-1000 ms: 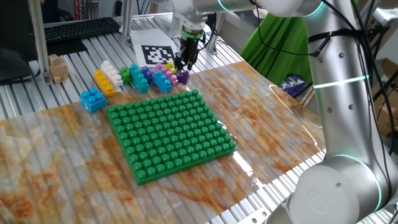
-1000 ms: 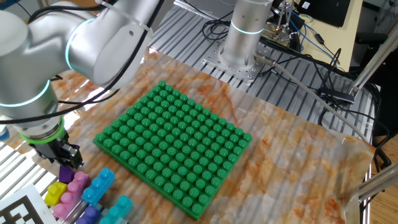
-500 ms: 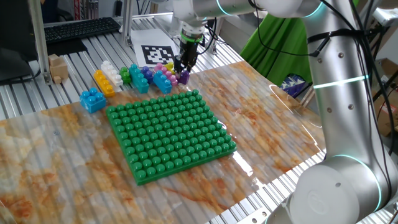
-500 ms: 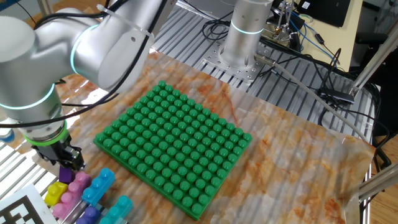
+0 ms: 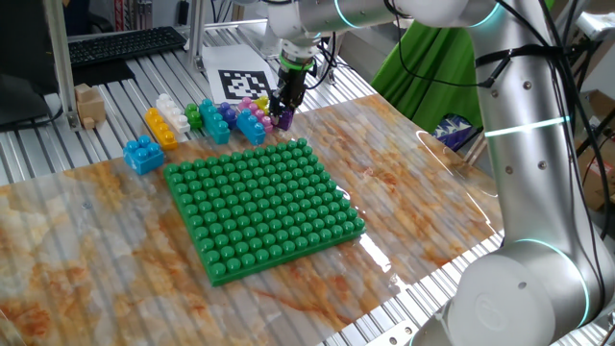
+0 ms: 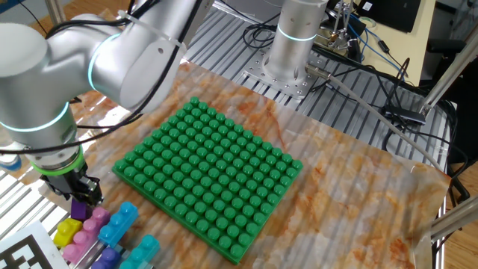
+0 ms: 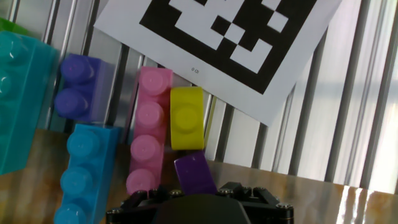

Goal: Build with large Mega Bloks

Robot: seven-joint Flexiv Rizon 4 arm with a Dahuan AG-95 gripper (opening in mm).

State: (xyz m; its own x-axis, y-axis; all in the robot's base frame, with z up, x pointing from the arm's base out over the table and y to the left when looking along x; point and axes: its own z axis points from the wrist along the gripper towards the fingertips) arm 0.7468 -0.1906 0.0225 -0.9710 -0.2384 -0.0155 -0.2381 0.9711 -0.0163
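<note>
In one fixed view the gripper (image 5: pixel 282 113) points straight down at the upper centre of the frame, its fingers set around a small purple brick (image 7: pixel 194 173) at the right end of the brick cluster; whether the fingers press the brick or stand just off it cannot be told. In the hand view that purple brick lies at the bottom centre, just below a yellow brick (image 7: pixel 186 117) and beside a long pink brick (image 7: pixel 148 129), with a blue brick (image 7: pixel 85 172) further left. The green baseplate (image 5: pixel 261 205) sits mid-frame, apart from the cluster.
</note>
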